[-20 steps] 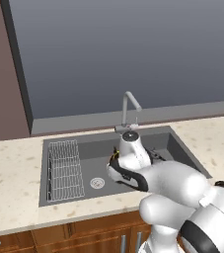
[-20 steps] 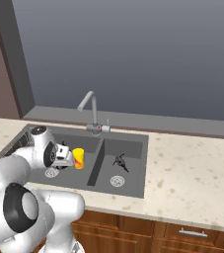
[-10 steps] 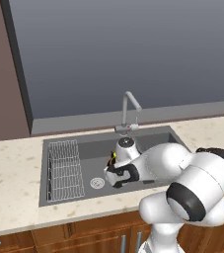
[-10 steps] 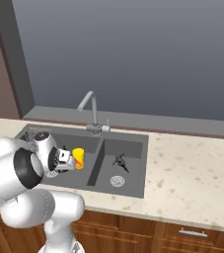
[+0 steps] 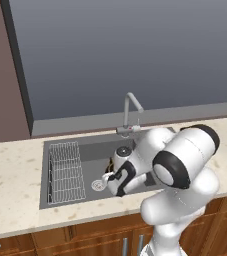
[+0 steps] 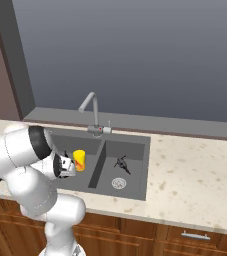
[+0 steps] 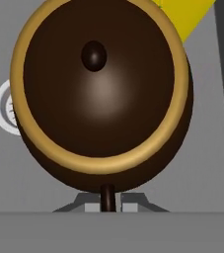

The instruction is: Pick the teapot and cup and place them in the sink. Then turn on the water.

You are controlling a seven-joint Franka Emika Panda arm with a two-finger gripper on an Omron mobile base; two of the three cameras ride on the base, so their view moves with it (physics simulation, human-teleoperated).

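Sink (image 6: 135,175) set in the speckled counter (image 6: 195,175); arm reaches down into its left basin. Teapot (image 7: 101,94) hangs over the basin floor, thin handle pinched in closed gripper (image 7: 107,200). Yellow cup (image 6: 79,160) stands just beside it, near the drain (image 7: 2,106).

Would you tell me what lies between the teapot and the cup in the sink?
Nothing: in the hand view the teapot, held by its handle in the hand, overlaps the yellow cup directly.

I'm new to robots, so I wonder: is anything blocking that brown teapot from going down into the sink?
Nothing visible does. The gripper holds the teapot by its handle over the sink floor; the cup stands beside it, not beneath.
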